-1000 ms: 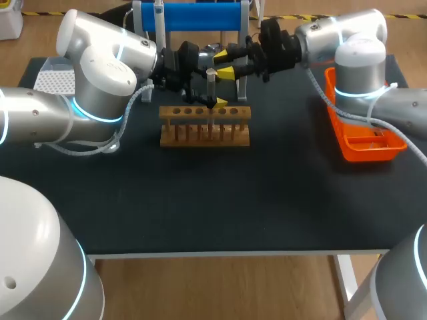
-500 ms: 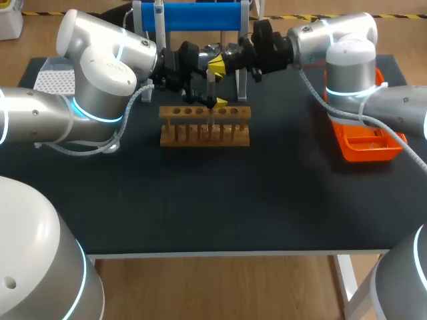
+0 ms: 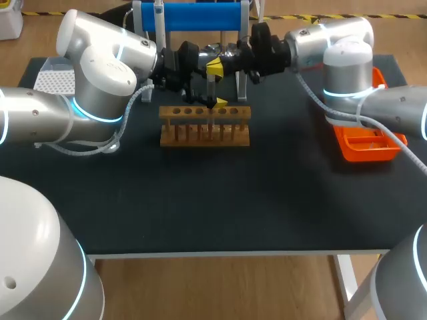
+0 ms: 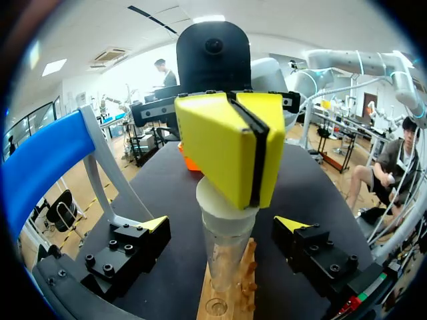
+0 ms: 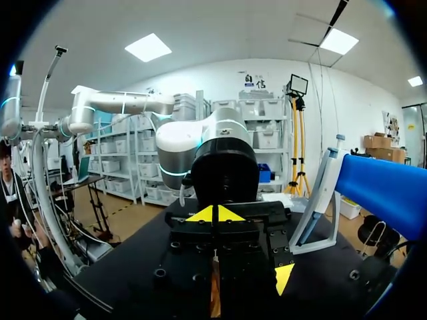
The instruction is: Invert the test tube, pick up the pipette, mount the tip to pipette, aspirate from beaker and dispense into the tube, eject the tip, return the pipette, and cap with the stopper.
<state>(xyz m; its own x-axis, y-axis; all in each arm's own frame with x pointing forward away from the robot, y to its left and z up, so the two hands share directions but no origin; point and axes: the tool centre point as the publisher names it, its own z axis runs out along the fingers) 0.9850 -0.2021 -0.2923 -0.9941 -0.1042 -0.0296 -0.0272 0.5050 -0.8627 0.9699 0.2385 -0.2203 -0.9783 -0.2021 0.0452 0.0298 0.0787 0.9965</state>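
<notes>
My right hand (image 4: 230,150), its two yellow tips clenched together with nothing visible between them, sits on top of the white stopper (image 4: 220,208), which rests in the mouth of the test tube (image 4: 223,257). The tube stands upright in a hole of the wooden rack (image 3: 203,137), toward the far middle of the black table (image 3: 213,200). My left hand (image 4: 224,224) is released: its fingers flank the tube on either side without touching it, so only the rack steadies the glass. I judge the main danger to be a push that lands off-centre, which could tilt the tube, seat the stopper crooked or rock the rack. The two hands are crowded close, so a careless retreat could knock one against the other. Just behind them stands the blue-barred pipette stand (image 3: 197,17). An orange tray (image 3: 365,155) lies well apart on my right, and a white perforated box (image 3: 53,81) on my left.
</notes>
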